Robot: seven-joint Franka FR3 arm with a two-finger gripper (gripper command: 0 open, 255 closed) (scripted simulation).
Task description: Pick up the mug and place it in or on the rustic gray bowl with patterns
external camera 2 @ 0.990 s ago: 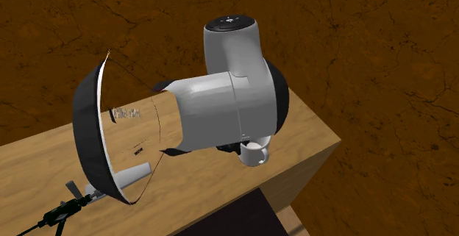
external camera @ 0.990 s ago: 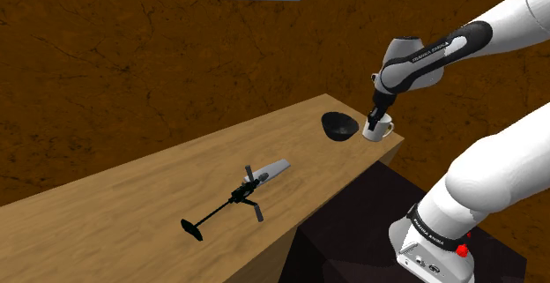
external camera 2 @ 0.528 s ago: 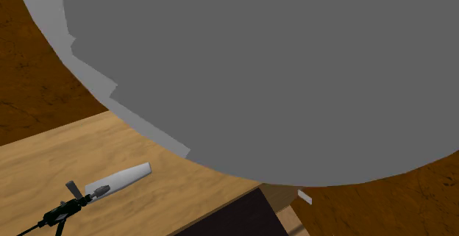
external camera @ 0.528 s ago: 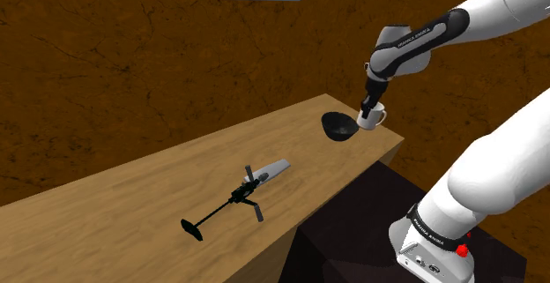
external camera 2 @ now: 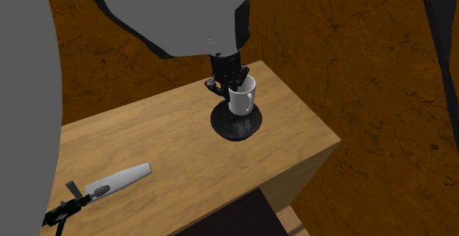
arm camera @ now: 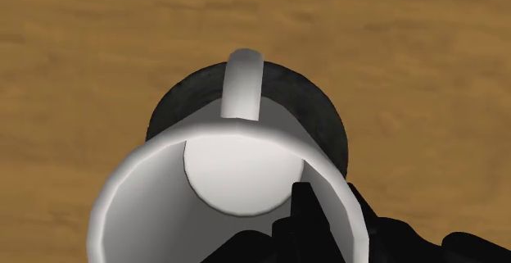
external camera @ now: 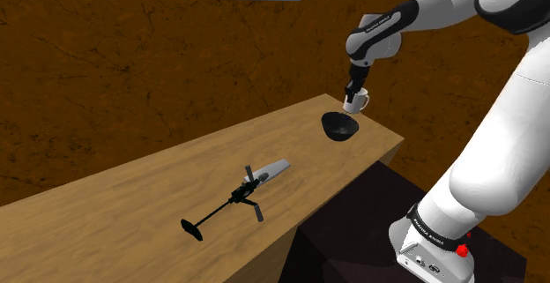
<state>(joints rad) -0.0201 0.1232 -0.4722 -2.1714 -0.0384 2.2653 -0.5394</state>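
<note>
grip: our gripper (external camera 2: 225,82) clamps the white mug (external camera 2: 241,99) by its wall, one finger inside the rim, so it hangs mouth up | place: mug sits in the air directly over the dark bowl (external camera 2: 234,128) near the wooden table's (external camera 2: 169,150) end, lined up for lowering | next: we judge descent, then release

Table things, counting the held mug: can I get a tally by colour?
White: 1, the mug
Black: 2, the bowl and a legged rod
Pale grey: 1, a tapered piece
Total: 4
</note>
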